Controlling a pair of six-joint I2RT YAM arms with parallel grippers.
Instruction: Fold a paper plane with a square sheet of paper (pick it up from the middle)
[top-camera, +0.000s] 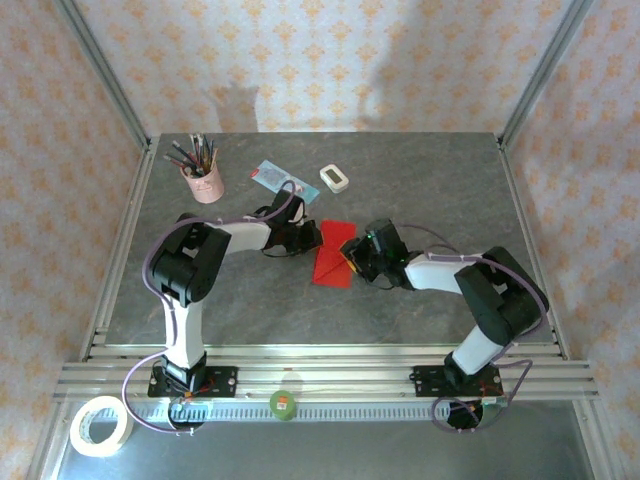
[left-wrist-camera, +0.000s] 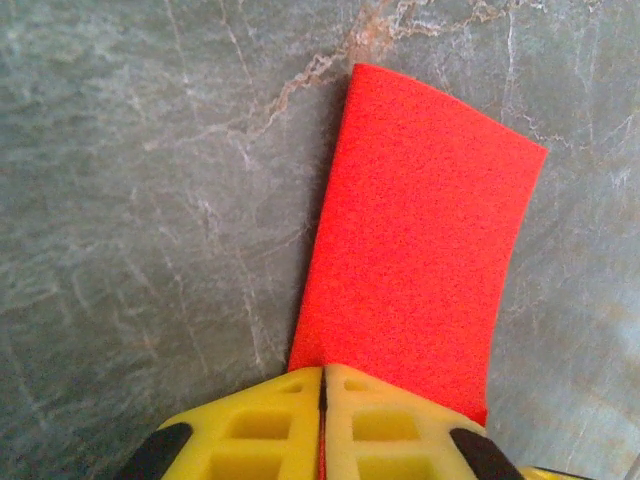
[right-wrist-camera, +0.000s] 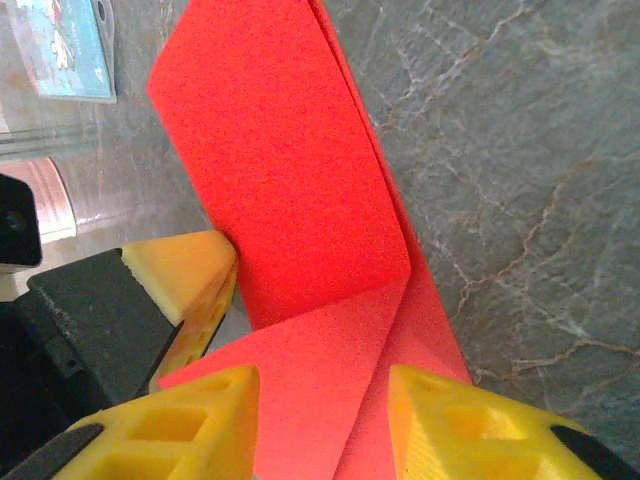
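Worktop: a grey, veined, stone-look worktop (top-camera: 420, 200), with both arms reaching in to its middle.
Task's thing: the thin, bright red square sheet of paper (top-camera: 335, 268), partly folded into a longer shape, sits at the middle of the worktop between the two pincers. Its long axis runs far to near and leans a little left at the near end.
Left pincer: the left pincer (left-wrist-camera: 322, 385) has its yellow fingers pressed together on the sheet's far-left edge. The sheet stretches straight away from it, slightly bowed.
Right pincer: the right pincer (right-wrist-camera: 325, 410) has its yellow fingers standing apart. A folded flap of the sheet passes between them and no pinch is visible.
Deciding relation: the sheet lies right of the left pincer and left of the right one, with both at its edges. Since the left has the hold, the right looks free to close on the flap or press the crease.
Hard to make out: from above, the wrists cover the sheet's side edges. I cannot tell how many layers there are, or whether the near end lies flat.
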